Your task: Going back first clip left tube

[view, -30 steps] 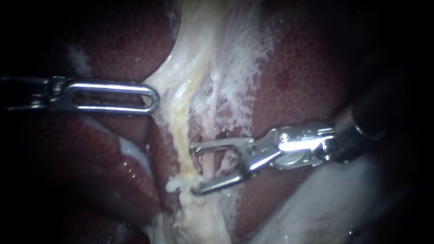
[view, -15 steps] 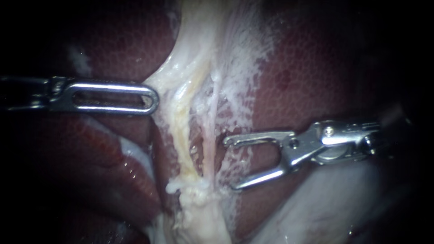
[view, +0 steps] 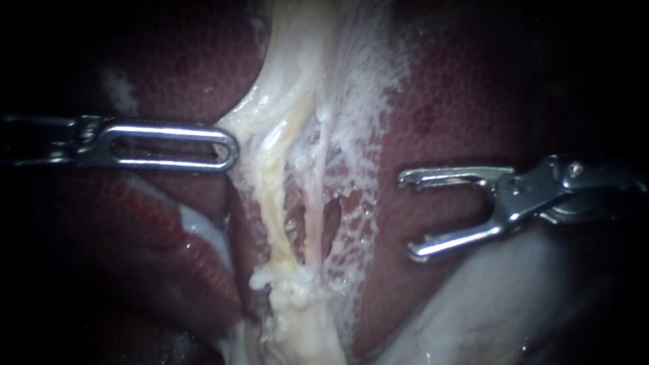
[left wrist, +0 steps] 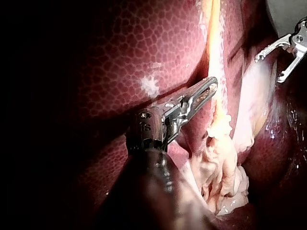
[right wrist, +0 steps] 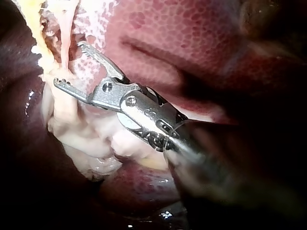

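Two instruments, right instrument (view: 407, 216) jaws wide, empty, over liver (view: 446, 115), left instrument (view: 228, 147) jaws apparently pinching pale tissue (view: 270, 128).

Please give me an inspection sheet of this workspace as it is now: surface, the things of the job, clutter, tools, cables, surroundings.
Surface: liver, dark red, mottled, wet.
Job's things: left tube, yellowish, with a thinner tube beside it; no clip seen on either.
Clutter: nothing seen.
Tools: left instrument, jaws shut on the edge of the pale tissue next to the tubes; right instrument, jaws open and empty, over the liver, apart from the tubes.
Cables: nothing seen.
Surroundings: dark, nothing seen.
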Available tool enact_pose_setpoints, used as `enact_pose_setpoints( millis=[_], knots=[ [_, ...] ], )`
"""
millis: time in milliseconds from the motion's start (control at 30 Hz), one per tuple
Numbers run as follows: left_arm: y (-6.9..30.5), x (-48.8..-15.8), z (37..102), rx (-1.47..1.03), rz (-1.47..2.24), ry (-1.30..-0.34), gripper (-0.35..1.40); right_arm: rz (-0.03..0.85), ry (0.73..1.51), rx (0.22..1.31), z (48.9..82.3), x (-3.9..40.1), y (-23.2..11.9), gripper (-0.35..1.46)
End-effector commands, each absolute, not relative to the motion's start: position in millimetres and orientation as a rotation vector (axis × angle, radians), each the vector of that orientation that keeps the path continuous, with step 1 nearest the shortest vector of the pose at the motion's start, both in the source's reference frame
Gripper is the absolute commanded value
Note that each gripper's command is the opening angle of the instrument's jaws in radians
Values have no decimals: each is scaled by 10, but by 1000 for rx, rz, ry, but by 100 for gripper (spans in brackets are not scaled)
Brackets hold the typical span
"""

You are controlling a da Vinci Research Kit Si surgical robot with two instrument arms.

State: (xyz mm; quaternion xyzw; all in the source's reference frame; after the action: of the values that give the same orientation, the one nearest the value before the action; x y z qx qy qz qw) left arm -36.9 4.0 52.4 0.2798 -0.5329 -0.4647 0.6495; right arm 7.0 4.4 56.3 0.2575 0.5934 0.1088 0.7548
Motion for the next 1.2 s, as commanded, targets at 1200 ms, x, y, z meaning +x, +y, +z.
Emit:
enact_pose_setpoints(
  millis=[1200],
  knots=[
    [12,-402,577,628,-1036,-1217,-35,242,1311,545,562,74,49,60]
  ],
)
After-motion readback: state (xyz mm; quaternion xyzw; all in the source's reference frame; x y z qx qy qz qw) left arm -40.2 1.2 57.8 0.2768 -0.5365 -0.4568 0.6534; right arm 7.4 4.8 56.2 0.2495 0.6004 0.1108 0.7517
